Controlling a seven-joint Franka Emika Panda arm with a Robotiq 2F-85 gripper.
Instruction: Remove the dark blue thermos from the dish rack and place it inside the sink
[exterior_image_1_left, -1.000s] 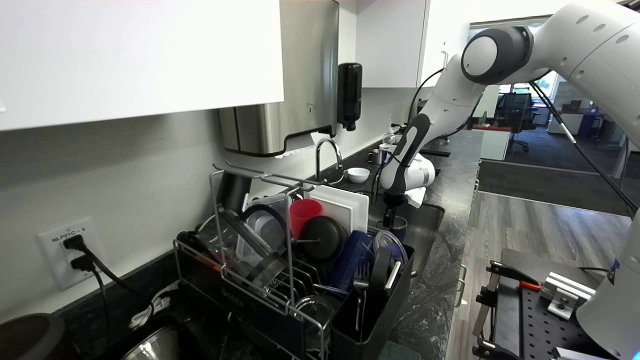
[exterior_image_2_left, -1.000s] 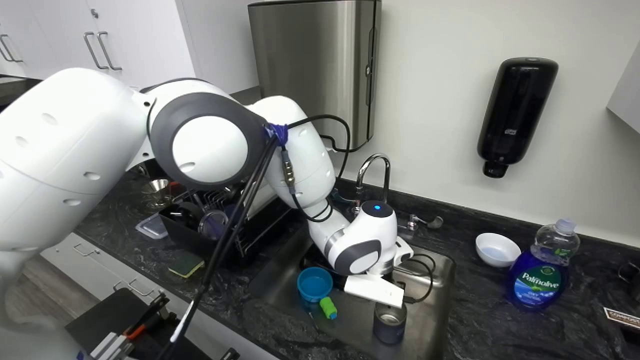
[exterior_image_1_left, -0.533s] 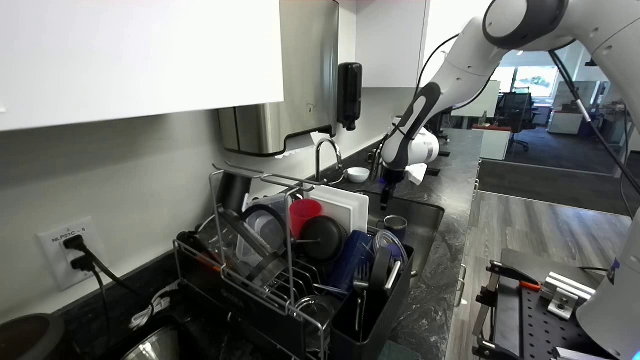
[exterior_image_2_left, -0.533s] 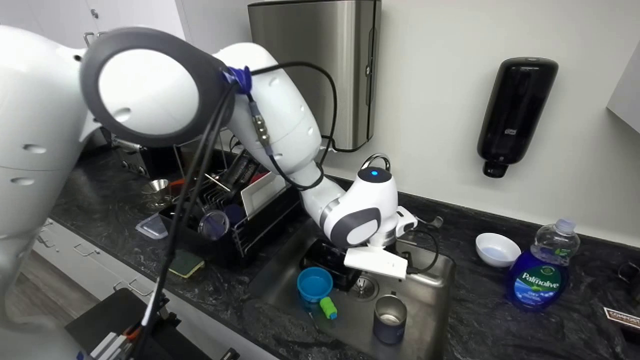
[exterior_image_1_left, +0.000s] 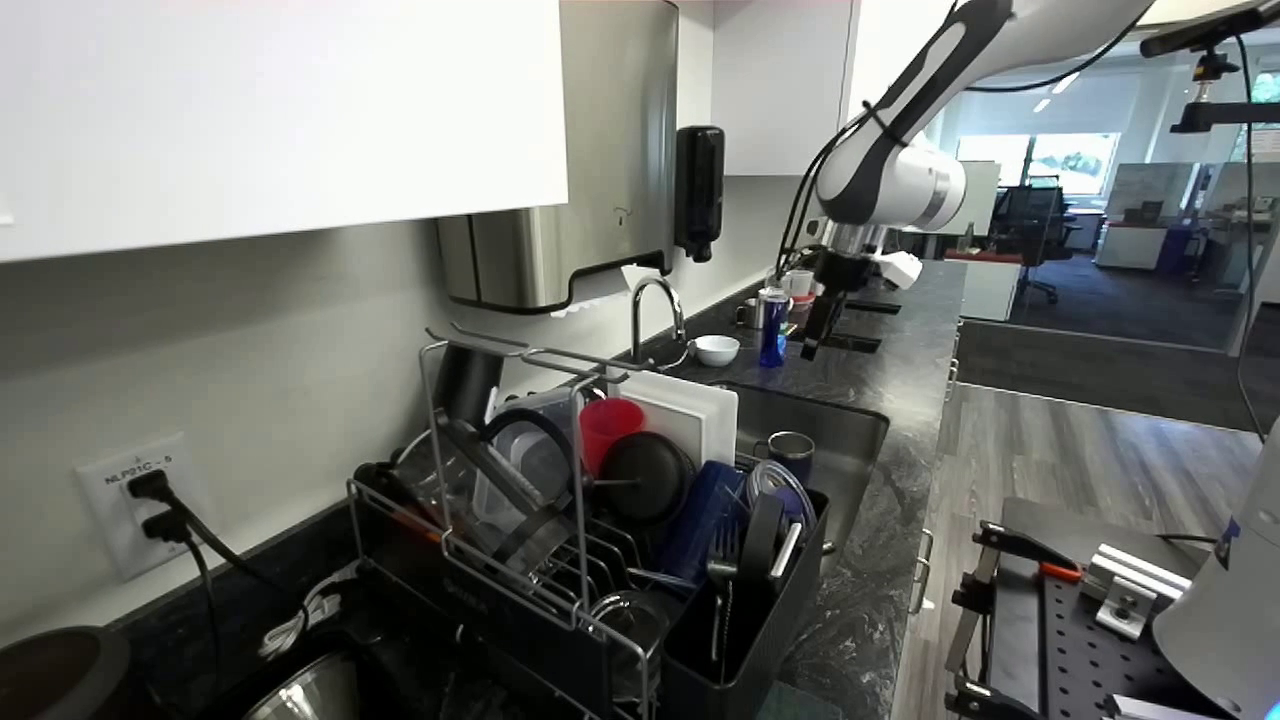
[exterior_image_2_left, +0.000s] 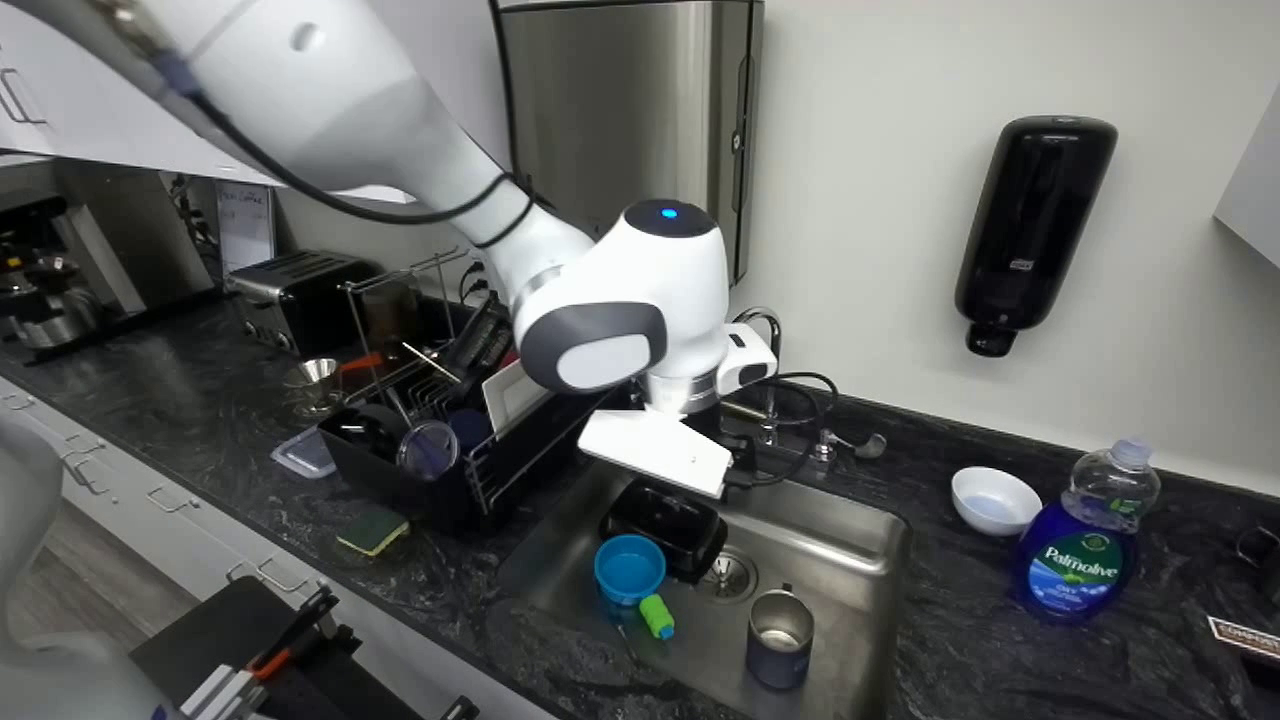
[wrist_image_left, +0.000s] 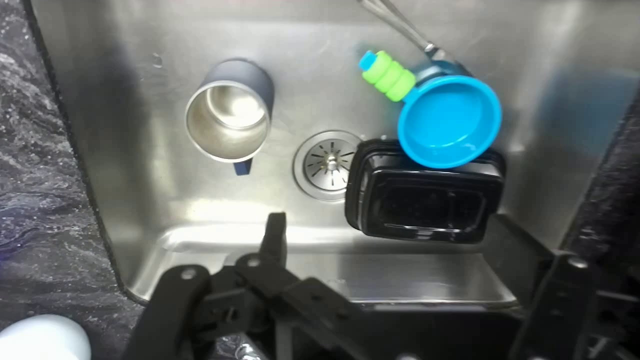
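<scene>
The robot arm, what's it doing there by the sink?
The robot arm has its gripper open above the sink, holding nothing. Its job is putting the dark blue thermos from the dish rack into the sink. The thermos stands upright in there, near the drain, so that job looks done. A bright blue bowl and a black container are in the sink too.

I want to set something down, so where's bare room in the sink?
The sink is bare between the navy mug and green grip, and from that mug toward the faucet. It's crowded where the blue cup, black container and metal utensil bunch together.
</scene>
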